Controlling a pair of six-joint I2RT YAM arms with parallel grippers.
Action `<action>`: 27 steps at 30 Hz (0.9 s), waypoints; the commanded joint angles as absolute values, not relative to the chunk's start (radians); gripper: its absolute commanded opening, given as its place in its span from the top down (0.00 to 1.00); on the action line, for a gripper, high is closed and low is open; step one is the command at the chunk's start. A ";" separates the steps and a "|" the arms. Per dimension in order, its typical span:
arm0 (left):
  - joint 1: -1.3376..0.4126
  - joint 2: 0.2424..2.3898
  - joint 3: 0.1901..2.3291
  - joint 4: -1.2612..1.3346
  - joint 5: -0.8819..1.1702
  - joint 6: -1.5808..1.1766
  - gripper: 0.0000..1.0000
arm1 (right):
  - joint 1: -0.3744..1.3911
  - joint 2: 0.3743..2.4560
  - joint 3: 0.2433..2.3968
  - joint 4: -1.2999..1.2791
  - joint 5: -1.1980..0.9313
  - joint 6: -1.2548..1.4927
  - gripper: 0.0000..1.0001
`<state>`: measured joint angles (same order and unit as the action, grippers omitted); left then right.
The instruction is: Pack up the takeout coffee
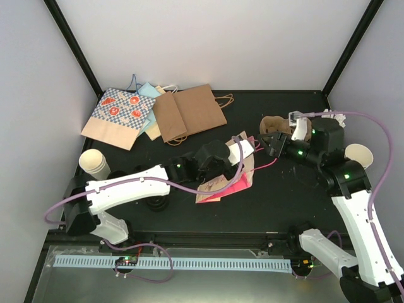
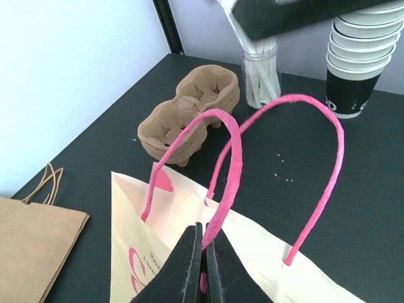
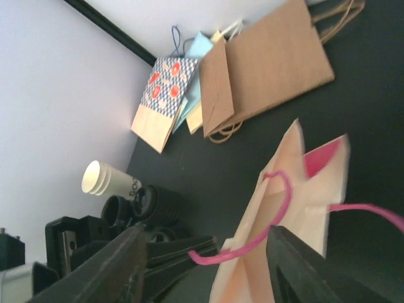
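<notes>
left gripper (image 2: 202, 262): your fingers are pressed together on one pink handle (image 2: 222, 189) of the cream bag (image 2: 170, 221). The bag's second loop arches free at 2 o'clock from the fingertips.
right gripper (image 3: 206, 233): your fingers stand wide apart and grip nothing. A pink loop of the same bag hangs in the gap between them, and you cannot tell whether it touches either finger.
takeout coffee: you cannot pick out a lidded cup in any view, so its place relative to either pair of fingers cannot be told.
cream bag, top view: it sits at the centre of the table, between your two grippers, with the left one at its upper edge.
cup carrier (image 2: 189, 113): brown pulp, resting on the table at 11 o'clock beyond your left fingers, near the bag's far edge.
lidless cream cups (image 1: 95, 163): stacked at 9 o'clock on the table, well apart from both grippers.
black lid stacks (image 3: 158, 202): just beside those cups, near your left arm.
flat paper bags (image 1: 189, 112): lying overlapped at 11 o'clock on the table.
</notes>
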<state>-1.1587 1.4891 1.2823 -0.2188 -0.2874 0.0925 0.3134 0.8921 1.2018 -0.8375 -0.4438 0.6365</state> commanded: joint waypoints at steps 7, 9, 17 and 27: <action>-1.161 1.256 1.147 -0.172 -0.283 0.026 0.98 | 0.320 0.822 1.243 -0.902 -0.321 0.481 0.41; -1.160 1.222 1.127 -0.170 -0.269 0.013 0.98 | 0.319 0.818 1.232 -0.906 -0.321 0.469 0.40; -1.160 1.124 1.075 -0.172 -0.241 -0.027 0.98 | 0.319 0.774 1.183 -0.862 -0.261 0.456 0.39; -1.157 1.034 1.077 -0.166 -0.250 -0.085 0.98 | 0.318 0.771 1.219 -0.844 -0.275 0.404 0.34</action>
